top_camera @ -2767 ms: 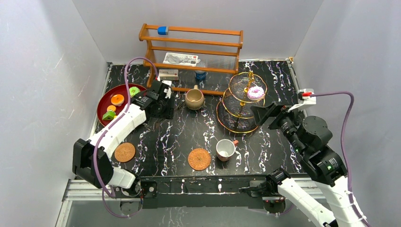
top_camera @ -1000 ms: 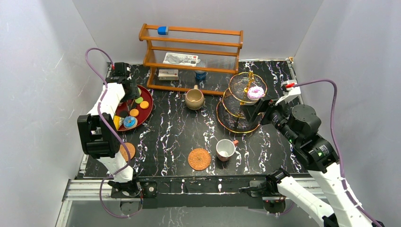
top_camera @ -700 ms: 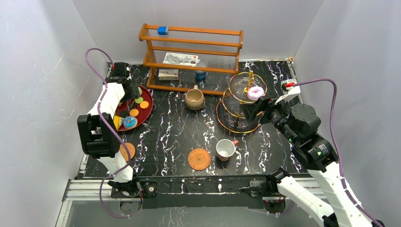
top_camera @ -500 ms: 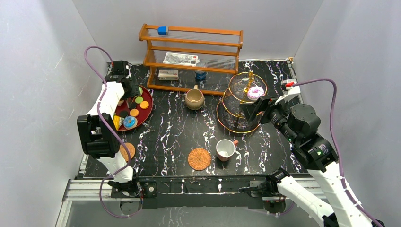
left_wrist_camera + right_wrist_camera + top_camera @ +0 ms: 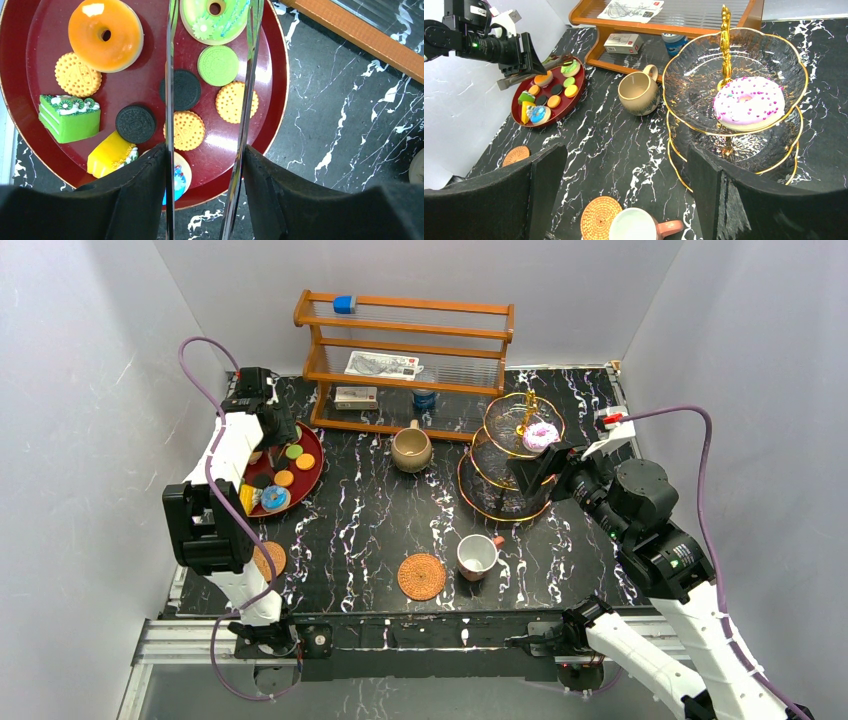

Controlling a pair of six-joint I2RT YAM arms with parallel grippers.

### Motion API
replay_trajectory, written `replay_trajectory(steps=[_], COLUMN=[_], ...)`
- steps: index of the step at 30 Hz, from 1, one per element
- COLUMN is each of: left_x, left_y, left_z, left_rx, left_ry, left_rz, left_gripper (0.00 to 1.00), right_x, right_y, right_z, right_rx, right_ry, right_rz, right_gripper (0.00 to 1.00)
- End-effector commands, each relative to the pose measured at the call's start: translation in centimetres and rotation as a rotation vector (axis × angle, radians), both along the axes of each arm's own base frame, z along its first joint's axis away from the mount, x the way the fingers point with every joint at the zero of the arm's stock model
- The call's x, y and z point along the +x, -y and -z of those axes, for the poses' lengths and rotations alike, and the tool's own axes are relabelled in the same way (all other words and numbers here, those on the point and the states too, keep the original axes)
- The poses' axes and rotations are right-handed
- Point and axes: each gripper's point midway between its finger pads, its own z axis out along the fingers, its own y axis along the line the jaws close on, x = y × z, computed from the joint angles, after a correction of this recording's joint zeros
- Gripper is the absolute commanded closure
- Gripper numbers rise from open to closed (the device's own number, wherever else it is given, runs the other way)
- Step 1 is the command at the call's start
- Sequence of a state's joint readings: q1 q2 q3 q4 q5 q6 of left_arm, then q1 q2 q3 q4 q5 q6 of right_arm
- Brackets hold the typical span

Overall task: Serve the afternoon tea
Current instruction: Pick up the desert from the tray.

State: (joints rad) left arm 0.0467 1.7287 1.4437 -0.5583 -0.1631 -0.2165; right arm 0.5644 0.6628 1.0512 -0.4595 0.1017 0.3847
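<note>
Toy pastries lie on a dark red plate (image 5: 312, 472) at the back left, among them an orange donut (image 5: 105, 34), a green donut (image 5: 215, 17) and a green cake slice (image 5: 70, 117). My left gripper (image 5: 205, 150) hovers over the plate (image 5: 280, 100), shut on metal tongs (image 5: 170, 100). Their blades stand apart and end near the green donut. A pink donut (image 5: 541, 435) sits on the top tier of the gold-rimmed glass stand (image 5: 500, 502). My right gripper (image 5: 535, 472) hangs open and holds nothing, just right of the stand. The tan mug (image 5: 410, 450) stands mid-table.
The white red-handled cup (image 5: 477, 556) stands beside one woven coaster (image 5: 421, 576). The other coaster (image 5: 264, 562) lies near the left arm's base. A wooden rack (image 5: 405, 350) with boxes and a can spans the back edge. Grey walls close in on both sides.
The left arm has swung from beside the mug to the back left over the plate. Over the last second both arms have barely moved.
</note>
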Motion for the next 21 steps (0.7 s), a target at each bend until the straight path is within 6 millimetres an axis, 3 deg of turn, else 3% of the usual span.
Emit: replay_trajectory(steps=[1, 13, 21], left_x=[0.0, 0.0, 0.5], left_y=[0.2, -0.1, -0.1], left_z=[-0.2, 1.7, 1.8], left_rx=[-0.010, -0.004, -0.005], left_ry=[-0.002, -0.042, -0.040], left_rz=[0.011, 0.007, 0.008], left_gripper=[0.48, 0.48, 0.47], right_x=[0.1, 0.2, 0.3], right_y=[0.0, 0.1, 0.2], right_z=[-2.9, -2.9, -3.1], right_rx=[0.040, 0.038, 0.038], right_ry=[0.095, 0.096, 0.100], right_rz=[0.002, 0.008, 0.012], right_gripper=[0.01, 0.01, 0.01])
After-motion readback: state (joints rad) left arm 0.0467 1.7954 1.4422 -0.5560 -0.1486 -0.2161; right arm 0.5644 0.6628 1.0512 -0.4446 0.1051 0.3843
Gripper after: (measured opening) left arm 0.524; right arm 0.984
